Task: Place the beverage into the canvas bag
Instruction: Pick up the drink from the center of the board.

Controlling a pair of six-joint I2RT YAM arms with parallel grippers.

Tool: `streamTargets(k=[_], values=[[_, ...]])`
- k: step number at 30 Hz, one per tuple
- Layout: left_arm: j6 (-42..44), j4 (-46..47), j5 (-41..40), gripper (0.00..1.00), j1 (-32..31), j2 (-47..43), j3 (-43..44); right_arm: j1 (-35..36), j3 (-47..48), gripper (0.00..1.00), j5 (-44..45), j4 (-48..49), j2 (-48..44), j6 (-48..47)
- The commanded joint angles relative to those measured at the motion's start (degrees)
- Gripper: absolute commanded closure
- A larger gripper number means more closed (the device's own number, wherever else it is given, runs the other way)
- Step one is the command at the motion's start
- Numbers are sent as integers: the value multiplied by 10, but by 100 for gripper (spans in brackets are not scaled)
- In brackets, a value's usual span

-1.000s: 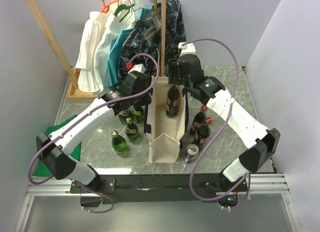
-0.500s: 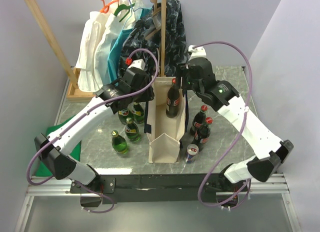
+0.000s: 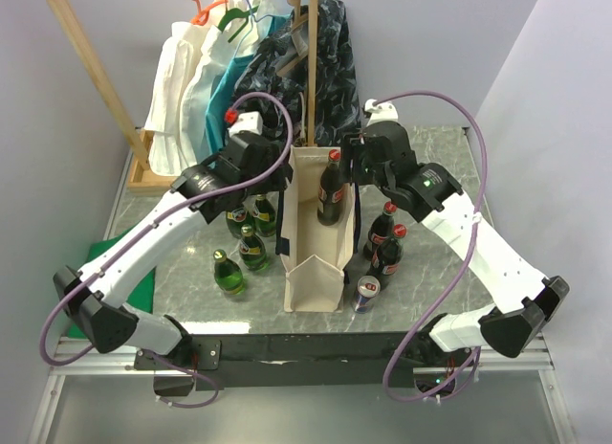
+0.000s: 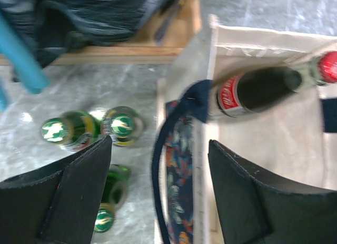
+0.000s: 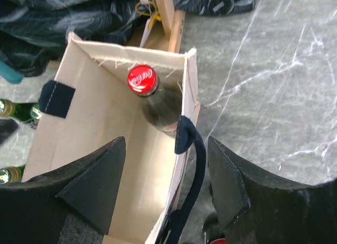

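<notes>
your beverage, the red-capped cola bottle (image 3: 331,190), is already inside the canvas bag (image 3: 304,235). it stands at the far end, about upright, which shows plainly from the right wrist. the bag's stiff walls prop it up, so it needs no grip. your left gripper (image 4: 158,149) hangs over the bag's left wall with its fingers spread wide. nothing lies between them but the navy handle (image 4: 154,175) drooping below, so that arm looks positioned to mind that side of the mouth, not to grab anything. your right gripper (image 5: 166,144) hovers above the right wall, equally wide and empty, a little to the near side of the cap. i'd judge this bottle's placement done. the green bottles (image 3: 241,245) stand on the table left of the bag. more cola bottles (image 3: 385,235) and a can (image 3: 366,291) sit just right of it, close enough that a careless retreat could knock them.
</notes>
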Motion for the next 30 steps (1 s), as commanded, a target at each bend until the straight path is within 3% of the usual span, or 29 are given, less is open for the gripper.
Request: streamTargets(k=[1, 12, 30], values=[[16, -16, -31, 21, 20, -25, -21, 2, -8, 30, -11, -6, -18, 10], [22, -14, -9, 15, 70, -16, -59, 2, -23, 29, -36, -27, -14, 24], [51, 25, 70, 19, 84, 34, -61, 4, -94, 29, -62, -32, -38, 52]])
